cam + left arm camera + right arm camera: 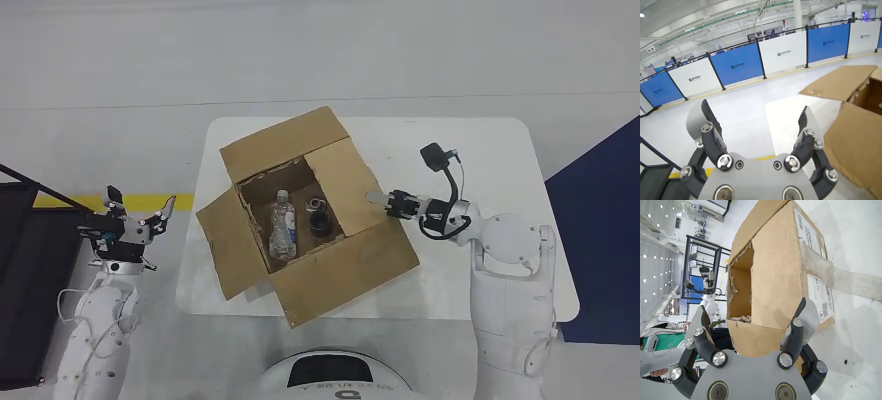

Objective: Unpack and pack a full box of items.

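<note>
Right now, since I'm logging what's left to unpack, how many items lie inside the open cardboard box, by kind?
Clear plastic bottle: 1
Round item: 2
Total inside the cardboard box: 3

The box (pixel 285 145) in the middle of the top view is matt brown cardboard, and its torn edges are ragged and fibrous. Paper labels (pixel 821 294) and a dull, wrinkled strip of tape (pixel 821 262) sit on its side. The bottle (pixel 283 228) inside is clear, glossy plastic. The table (pixel 480 150) is smooth white and scuffed. My left gripper (pixel 755 106) and right gripper (pixel 753 304) have brushed metal plates, black plastic links, shiny screws and rough ribbed pads (pixel 712 117).
</note>
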Available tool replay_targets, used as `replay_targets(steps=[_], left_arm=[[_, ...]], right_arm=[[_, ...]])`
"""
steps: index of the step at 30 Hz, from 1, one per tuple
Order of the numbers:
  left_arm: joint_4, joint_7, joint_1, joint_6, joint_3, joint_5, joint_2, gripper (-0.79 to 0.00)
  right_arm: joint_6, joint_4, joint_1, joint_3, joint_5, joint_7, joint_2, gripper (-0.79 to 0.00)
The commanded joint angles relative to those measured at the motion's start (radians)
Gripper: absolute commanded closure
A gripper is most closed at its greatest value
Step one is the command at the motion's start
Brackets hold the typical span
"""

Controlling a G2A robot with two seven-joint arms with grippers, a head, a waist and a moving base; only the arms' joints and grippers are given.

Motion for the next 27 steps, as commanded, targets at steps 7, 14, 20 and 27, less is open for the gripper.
replay_targets(steps=[7,14,20,27], left_arm=[[0.104,0.044,0.023,-0.077,-0.026,0.189,0.021,-0.785],[0.084,-0.019,0.034,-0.124,0.031,0.304,0.026,-0.785],[0.080,-0.068,0.007,-0.098,0.096,0.337,0.020,-0.785],[0.043,0.115,0.019,-0.185,0.097,0.080,0.008,-0.785]], right_arm=[[0.000,0.000,0.000,0.000,0.000,0.000,0.000,-0.785],[0.000,0.000,0.000,0.000,0.000,0.000,0.000,-0.785],[0.000,0.000,0.000,0.000,0.000,0.000,0.000,-0.785],[0.000,0.000,0.000,0.000,0.000,0.000,0.000,-0.785]])
